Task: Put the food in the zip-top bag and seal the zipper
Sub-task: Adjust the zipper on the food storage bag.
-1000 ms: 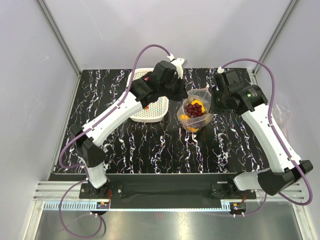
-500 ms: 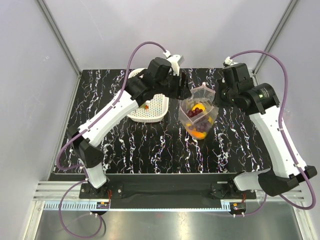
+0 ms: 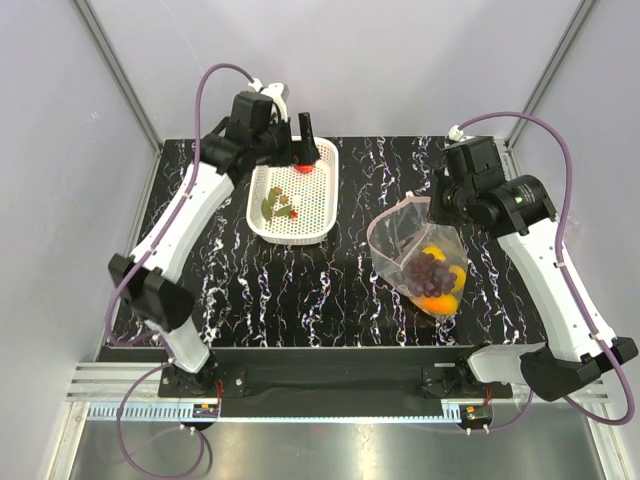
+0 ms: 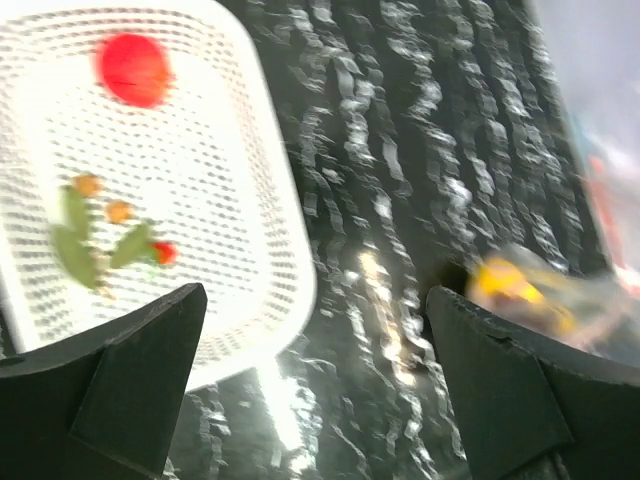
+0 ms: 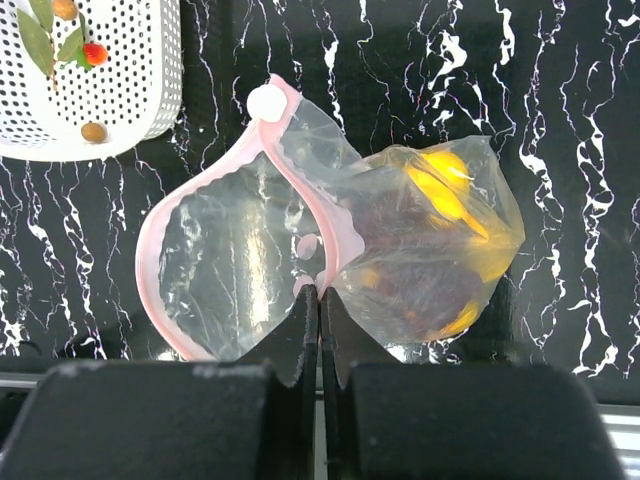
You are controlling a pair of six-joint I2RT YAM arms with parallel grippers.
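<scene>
The clear zip-top bag point(image 3: 415, 258) lies on the table's right half with yellow lemons point(image 5: 445, 185), orange pieces and the dark grape bunch point(image 3: 429, 268) inside. Its pink zipper point(image 5: 300, 205) curves round a gaping mouth. My right gripper point(image 5: 320, 288) is shut on that pink strip at the bag's mouth edge. A red apple point(image 4: 135, 68) and a green piece point(image 4: 85, 245) with small orange bits lie in the white basket point(image 3: 318, 215). My left gripper point(image 3: 300, 150) hangs open over the basket's far right corner, holding nothing.
The white lattice basket point(image 4: 250, 300) stands at the back left of the black marbled table. Metal frame posts and grey walls close in the back and sides. Purple cables loop above both arms.
My left gripper has opened, let go of the bag and swung back left to the basket. My right gripper closed on the zipper strip and held the bag roughly in place.
</scene>
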